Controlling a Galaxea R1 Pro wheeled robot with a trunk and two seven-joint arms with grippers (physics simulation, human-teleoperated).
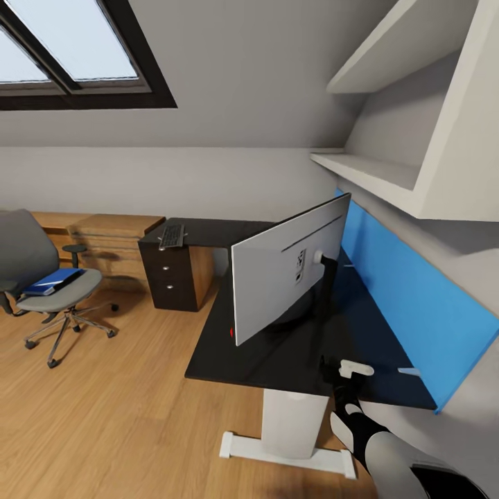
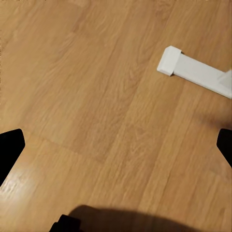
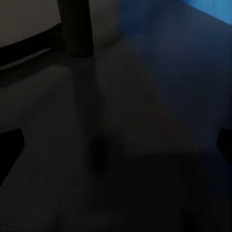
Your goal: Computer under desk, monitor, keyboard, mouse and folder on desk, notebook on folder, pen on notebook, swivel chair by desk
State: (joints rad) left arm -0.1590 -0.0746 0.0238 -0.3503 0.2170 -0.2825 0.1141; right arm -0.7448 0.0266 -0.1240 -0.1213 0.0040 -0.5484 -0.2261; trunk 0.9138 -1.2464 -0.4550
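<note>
The monitor (image 1: 291,267) stands on the desk (image 1: 277,357) with its silver back toward the camera. The right gripper (image 1: 344,369) hovers over the near right desk edge, behind the monitor's neck (image 3: 75,26); its fingers look spread and it holds nothing. The left gripper (image 2: 116,145) hangs open over bare floor (image 2: 87,87), also empty. The keyboard (image 1: 171,236) lies on the far desk wing; the blue folder (image 1: 54,280) sits on the swivel chair (image 1: 41,277) at left. The risk: the right arm is close to the monitor's stand, and a careless sweep could nudge or tip the screen.
</note>
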